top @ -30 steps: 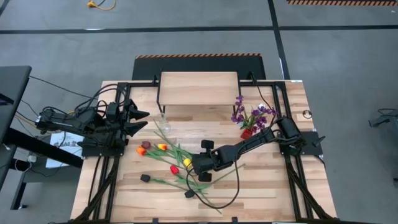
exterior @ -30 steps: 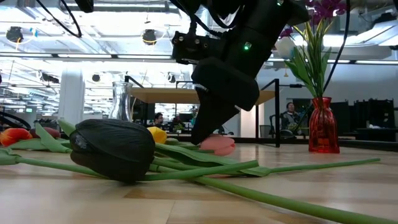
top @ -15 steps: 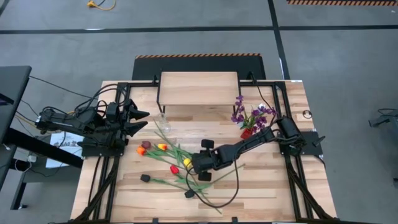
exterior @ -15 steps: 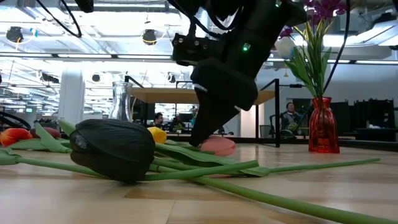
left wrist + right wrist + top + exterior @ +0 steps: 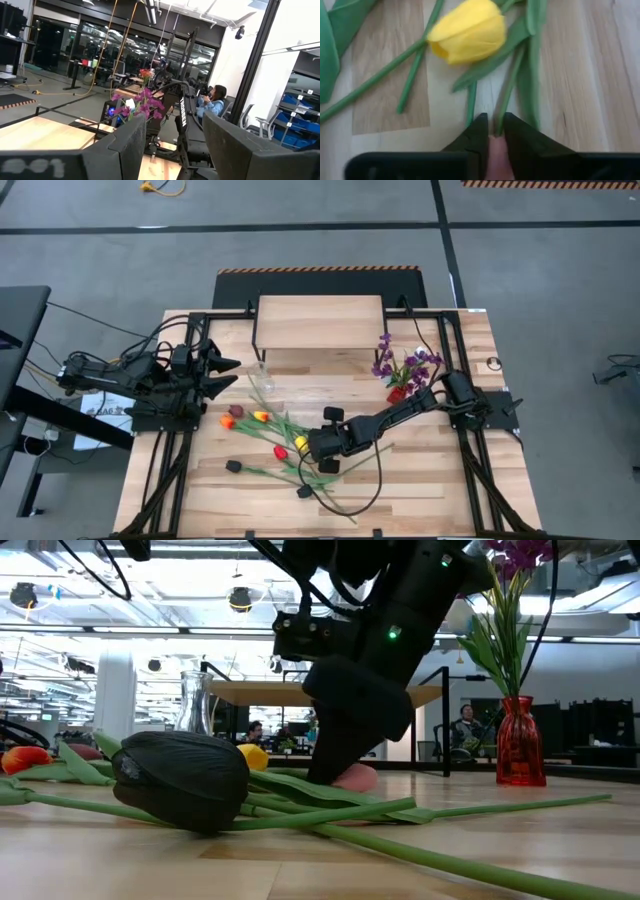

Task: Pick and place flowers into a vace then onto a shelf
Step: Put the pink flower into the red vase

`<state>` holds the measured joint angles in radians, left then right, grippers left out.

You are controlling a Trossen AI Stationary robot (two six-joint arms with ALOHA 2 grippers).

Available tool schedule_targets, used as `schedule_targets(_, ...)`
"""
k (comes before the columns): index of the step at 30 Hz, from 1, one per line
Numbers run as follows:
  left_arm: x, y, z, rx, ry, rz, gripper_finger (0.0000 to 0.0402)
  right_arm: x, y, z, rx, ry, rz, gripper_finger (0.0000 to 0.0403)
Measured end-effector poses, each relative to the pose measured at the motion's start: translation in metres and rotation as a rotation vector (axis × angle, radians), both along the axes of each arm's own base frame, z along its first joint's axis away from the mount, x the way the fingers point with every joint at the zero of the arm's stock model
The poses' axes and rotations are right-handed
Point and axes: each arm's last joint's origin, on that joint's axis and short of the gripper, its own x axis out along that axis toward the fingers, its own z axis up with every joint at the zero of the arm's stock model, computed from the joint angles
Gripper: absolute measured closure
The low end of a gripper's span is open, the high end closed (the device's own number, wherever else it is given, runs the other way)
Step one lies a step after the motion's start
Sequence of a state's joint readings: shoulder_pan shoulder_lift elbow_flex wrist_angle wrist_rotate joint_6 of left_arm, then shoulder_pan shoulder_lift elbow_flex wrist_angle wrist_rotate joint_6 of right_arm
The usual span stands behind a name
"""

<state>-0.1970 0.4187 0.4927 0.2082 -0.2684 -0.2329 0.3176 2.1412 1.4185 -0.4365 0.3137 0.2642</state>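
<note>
Right gripper down on the table among the loose flowers, fingers nearly closed around a green stem beside the yellow tulip. Left gripper parked at the table's left edge, fingers open. Shelf at the back, bare.

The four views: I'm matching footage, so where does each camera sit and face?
High: overhead, straight down on table, both arms.
Low: tabletop height, across at black tulip, right tool.
Left wrist: on idle left arm, own fingers, room.
Right wrist: own fingers, yellow tulip.
High and low share red vase.
</note>
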Motion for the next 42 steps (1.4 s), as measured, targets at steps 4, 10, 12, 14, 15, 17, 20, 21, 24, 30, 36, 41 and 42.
schedule_targets(4, 0.000, 0.000, 0.000, 0.000, 0.001, 0.000, 0.0216, -0.001, 0.001, 0.000, -0.015, 0.001, -0.001, 0.0394)
schedule_targets(10, 0.000, 0.000, 0.000, 0.000, 0.001, 0.000, 0.0216, -0.002, 0.000, 0.000, -0.040, -0.004, -0.044, 0.0393)
schedule_targets(12, 0.000, 0.000, 0.000, 0.003, 0.001, 0.000, 0.0216, -0.003, -0.001, 0.000, -0.058, -0.005, -0.070, 0.0398)
schedule_targets(14, 0.000, 0.000, 0.000, 0.005, 0.001, 0.001, 0.0216, -0.004, -0.002, 0.001, -0.068, -0.011, -0.099, 0.0396)
schedule_targets(15, 0.000, 0.000, 0.000, 0.005, 0.001, 0.001, 0.0216, -0.005, -0.003, 0.003, -0.076, -0.010, -0.110, 0.0394)
schedule_targets(17, 0.000, 0.000, 0.000, 0.006, 0.001, 0.002, 0.0216, -0.005, -0.004, 0.006, -0.088, -0.027, -0.135, 0.0394)
schedule_targets(20, 0.000, 0.000, 0.000, 0.009, 0.001, 0.003, 0.0216, -0.009, -0.005, 0.016, -0.120, -0.045, -0.155, 0.0398)
schedule_targets(21, 0.000, 0.000, 0.000, 0.009, 0.001, 0.003, 0.0216, -0.008, -0.003, 0.022, -0.113, -0.071, -0.155, 0.0399)
schedule_targets(24, 0.000, 0.000, 0.000, 0.009, 0.002, 0.003, 0.0216, -0.013, 0.000, 0.037, -0.105, -0.096, -0.142, 0.0397)
schedule_targets(30, 0.000, 0.000, 0.000, 0.006, 0.003, 0.009, 0.0216, -0.024, 0.012, 0.069, -0.107, -0.161, -0.098, 0.0397)
schedule_targets(36, 0.012, -0.002, -0.006, 0.015, 0.061, 0.006, 0.0216, -0.038, 0.025, 0.098, -0.107, -0.228, -0.044, 0.0396)
schedule_targets(41, 0.030, -0.006, -0.016, 0.056, 0.152, 0.001, 0.0216, -0.049, 0.035, 0.116, -0.118, -0.274, -0.006, 0.0395)
schedule_targets(42, 0.033, -0.007, -0.018, 0.072, 0.170, -0.002, 0.0216, -0.051, 0.037, 0.119, -0.119, -0.285, -0.002, 0.0395)
